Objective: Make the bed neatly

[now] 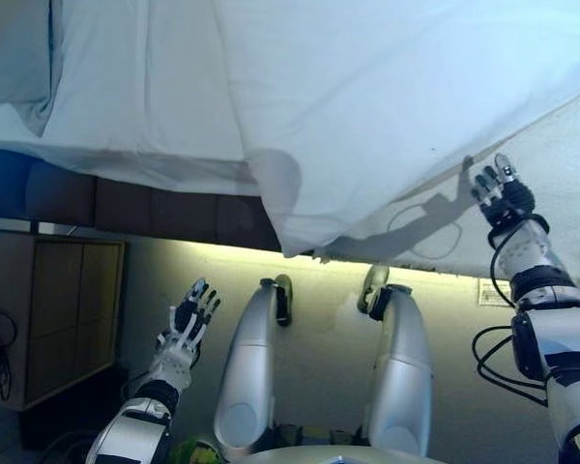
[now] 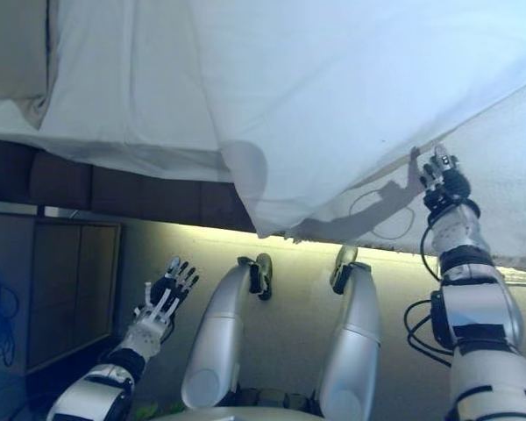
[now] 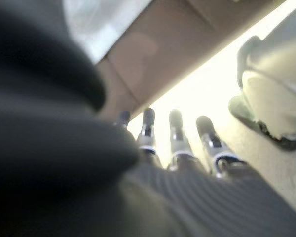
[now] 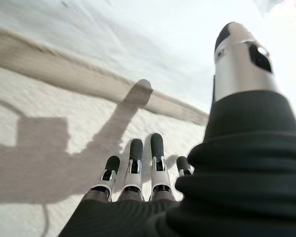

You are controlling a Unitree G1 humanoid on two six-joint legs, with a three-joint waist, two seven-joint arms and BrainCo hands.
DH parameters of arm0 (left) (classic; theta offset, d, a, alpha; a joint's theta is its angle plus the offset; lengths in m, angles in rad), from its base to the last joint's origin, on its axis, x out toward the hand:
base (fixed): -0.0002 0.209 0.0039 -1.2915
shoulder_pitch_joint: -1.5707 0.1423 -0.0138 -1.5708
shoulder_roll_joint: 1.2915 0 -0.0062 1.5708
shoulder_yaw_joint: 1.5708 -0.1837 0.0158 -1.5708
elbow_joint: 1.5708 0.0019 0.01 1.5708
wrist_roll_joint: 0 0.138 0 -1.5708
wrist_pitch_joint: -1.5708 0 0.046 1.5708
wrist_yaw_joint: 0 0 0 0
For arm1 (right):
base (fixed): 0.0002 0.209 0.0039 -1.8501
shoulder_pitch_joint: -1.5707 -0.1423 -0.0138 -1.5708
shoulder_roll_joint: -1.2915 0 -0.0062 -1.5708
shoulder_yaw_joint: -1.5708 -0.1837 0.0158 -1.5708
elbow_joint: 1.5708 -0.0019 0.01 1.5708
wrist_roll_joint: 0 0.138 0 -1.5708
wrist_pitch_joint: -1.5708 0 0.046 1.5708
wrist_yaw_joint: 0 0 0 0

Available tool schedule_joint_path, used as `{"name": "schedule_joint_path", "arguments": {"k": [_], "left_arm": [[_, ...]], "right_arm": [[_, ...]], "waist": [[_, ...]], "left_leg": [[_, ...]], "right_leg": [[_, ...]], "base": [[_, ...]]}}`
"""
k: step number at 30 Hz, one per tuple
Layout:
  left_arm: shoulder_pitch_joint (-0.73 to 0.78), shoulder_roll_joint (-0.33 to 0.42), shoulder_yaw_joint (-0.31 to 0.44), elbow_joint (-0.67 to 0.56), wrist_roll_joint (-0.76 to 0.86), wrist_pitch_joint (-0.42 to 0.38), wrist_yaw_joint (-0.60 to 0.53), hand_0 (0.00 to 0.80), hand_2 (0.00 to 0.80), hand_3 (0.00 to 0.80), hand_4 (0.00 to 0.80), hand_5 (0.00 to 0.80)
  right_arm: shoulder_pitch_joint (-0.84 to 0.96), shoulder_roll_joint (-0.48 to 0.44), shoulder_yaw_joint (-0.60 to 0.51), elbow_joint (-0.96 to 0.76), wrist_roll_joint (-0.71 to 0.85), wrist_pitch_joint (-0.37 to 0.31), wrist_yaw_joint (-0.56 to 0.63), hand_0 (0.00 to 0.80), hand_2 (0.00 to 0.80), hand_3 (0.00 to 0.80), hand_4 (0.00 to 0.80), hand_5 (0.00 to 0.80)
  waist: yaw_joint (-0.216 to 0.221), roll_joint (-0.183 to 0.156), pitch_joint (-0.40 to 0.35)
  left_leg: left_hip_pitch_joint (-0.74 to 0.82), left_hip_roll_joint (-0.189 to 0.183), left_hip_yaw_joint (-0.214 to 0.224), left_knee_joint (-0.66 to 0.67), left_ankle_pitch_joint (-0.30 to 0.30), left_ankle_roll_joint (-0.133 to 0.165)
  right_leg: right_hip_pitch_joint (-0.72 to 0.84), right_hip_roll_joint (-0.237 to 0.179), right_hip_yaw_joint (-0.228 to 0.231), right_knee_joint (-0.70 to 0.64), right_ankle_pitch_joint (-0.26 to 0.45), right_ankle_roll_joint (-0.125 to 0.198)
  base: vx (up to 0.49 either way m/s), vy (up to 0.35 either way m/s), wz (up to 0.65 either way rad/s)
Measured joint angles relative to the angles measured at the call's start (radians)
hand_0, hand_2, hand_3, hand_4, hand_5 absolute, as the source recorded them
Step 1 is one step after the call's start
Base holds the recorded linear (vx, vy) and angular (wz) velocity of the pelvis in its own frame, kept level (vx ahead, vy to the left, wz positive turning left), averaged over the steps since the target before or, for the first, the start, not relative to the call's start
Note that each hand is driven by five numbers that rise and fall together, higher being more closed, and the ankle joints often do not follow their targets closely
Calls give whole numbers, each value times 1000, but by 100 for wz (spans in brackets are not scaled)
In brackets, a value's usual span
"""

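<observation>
**Hands open, duvet corner hanging over the bed edge**

At the lower left of the head views, the left hand [image 1: 186,324] is held over the floor [image 1: 319,329] with its fingers spread and straight, holding nothing. Its wrist view shows the same straight fingers pointing toward the dark bed base [image 3: 153,64] and the bright strip of floor beside it.

At the right side of the frame, the right hand [image 1: 503,198] reaches up to the bed edge. Its fingers are straight and released; they lie close to the textured white sheet [image 4: 64,113] just below the hem of the duvet [image 1: 387,106], and whether they touch it cannot be told. The wrist view shows nothing gripped.

The duvet spreads across the upper centre and right of the frame. One corner [image 1: 295,242] hangs down past the mattress edge at the centre, ending in a point just above the floor strip.

To the left of that corner, a smoother white cover [image 1: 145,106] lies on the bed, over the dark base. A pillow [image 1: 14,53] sits in the upper left corner. A wooden cabinet [image 1: 68,309] stands at the left, below the bed.
</observation>
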Motion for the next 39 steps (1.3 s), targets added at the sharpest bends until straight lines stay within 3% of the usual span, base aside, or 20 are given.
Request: {"name": "schedule_joint_path", "arguments": {"k": [11,18,33,39], "left_arm": [[77,9,33,-89,-8,-7,-37,0,0,0,0,0],[115,31,34,-130,-30,-12,-50,0,0,0,0,0],[164,39,32,-155,-36,-16,-57,0,0,0,0,0],[165,45,32,-164,-36,-17,-57,0,0,0,0,0]], "right_arm": [[-92,-178,-26,0,35,-2,-34,0,0,0,0,0],[-156,-242,-25,1,33,4,-33,0,0,0,0,0],[-164,-254,19,8,-15,146,32,0,0,0,0,0],[-164,-253,23,18,-16,162,58,0,0,0,0,0]], "waist": [[25,4,6],[25,4,7],[32,7,8],[49,7,9]], "left_leg": [[-18,10,0,11,-6,-7],[-18,19,-1,25,-10,-9],[-44,6,-7,29,-9,-9],[-70,2,-13,39,-10,-9]], "right_leg": [[-20,13,0,9,1,-7],[-20,19,0,18,-2,-12],[-49,2,-1,45,-14,-16],[-74,-3,-2,63,-22,-19]], "base": [[46,-49,-1],[60,-59,-3],[35,-17,3],[27,9,5]]}}
